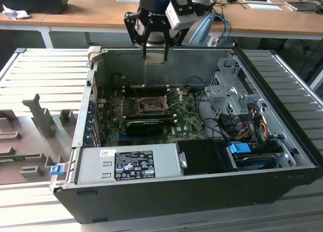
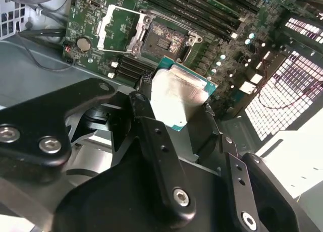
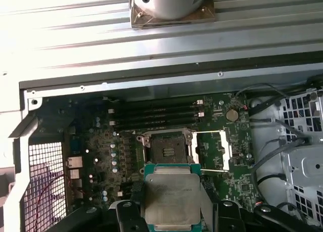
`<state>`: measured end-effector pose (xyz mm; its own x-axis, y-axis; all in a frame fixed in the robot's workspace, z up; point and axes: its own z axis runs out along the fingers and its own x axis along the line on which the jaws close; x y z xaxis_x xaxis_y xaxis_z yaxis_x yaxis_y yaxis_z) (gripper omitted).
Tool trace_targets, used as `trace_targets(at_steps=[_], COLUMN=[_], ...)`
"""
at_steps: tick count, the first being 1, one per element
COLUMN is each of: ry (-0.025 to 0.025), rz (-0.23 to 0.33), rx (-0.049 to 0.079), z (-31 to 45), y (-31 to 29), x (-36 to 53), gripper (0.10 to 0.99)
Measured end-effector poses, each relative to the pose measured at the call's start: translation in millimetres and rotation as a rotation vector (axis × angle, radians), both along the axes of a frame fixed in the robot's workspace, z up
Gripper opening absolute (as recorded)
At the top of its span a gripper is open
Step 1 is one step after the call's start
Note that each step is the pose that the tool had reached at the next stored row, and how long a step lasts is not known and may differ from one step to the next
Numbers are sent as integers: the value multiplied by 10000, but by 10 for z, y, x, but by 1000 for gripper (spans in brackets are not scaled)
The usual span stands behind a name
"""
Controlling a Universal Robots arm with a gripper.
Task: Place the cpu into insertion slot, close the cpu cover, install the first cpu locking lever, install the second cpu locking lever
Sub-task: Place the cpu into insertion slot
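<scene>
Right up close in the second wrist view, the black pincer [image 2: 177, 111] squeezing the flat grey cpu [image 2: 174, 88] by two sides, up over the green board [image 2: 88, 12], with the insertion slot [image 2: 162, 40] bare and the cpu cover [image 2: 117, 26] flipped open just beside it. In the first wrist view, same squeeze on the cpu [image 3: 170, 201], up and apart from the bare insertion slot [image 3: 165, 149]. In the exterior view, pincer [image 1: 155, 57] with the cpu up over the far side of the open computer case [image 1: 202, 191].
</scene>
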<state>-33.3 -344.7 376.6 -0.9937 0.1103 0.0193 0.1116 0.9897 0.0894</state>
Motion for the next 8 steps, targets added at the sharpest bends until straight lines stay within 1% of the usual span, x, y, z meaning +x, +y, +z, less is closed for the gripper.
trace_targets(at_steps=[8], ry=[0], rz=[-384], rx=[0], z=[0], y=[0], x=[0], gripper=[529])
